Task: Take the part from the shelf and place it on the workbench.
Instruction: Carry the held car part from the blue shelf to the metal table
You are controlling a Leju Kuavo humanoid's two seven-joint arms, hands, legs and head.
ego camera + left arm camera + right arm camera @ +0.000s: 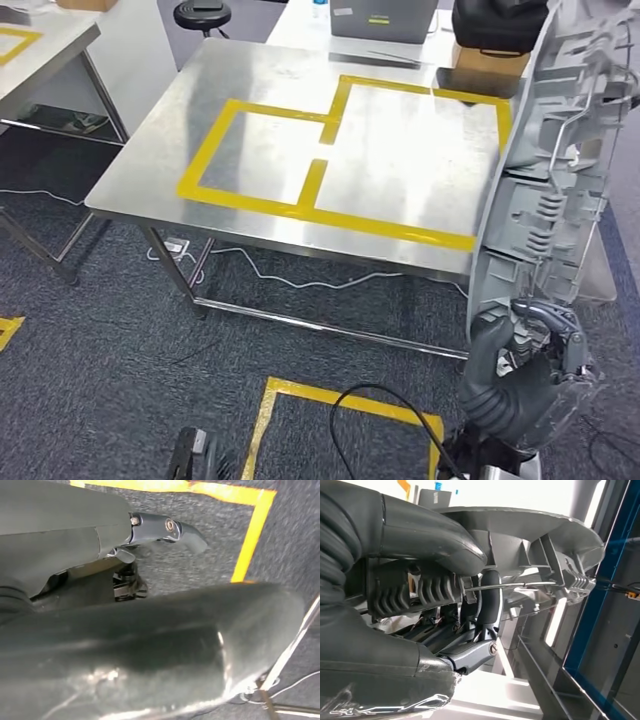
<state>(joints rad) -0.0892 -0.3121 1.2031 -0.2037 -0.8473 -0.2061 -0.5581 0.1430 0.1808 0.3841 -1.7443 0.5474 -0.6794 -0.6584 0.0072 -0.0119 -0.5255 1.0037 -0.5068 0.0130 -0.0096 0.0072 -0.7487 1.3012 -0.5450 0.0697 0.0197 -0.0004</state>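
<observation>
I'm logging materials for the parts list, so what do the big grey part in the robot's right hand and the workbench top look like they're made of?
The part looks like moulded grey plastic with a matte finish: thin ribs and clips across its back, with a bare metal wire rod running along it. The right hand grips its lower end. The workbench top looks like brushed stainless steel, since it shows soft streaky reflections, with yellow tape outlines stuck on it.

Grey ribbed plastic part [547,170], upright beside workbench [151,165]

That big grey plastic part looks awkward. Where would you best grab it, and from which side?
Probably the lower end, from below, as the right hand does: the grey part stands upright, and its ribbed open back gives fingers edges to hook around.
</observation>
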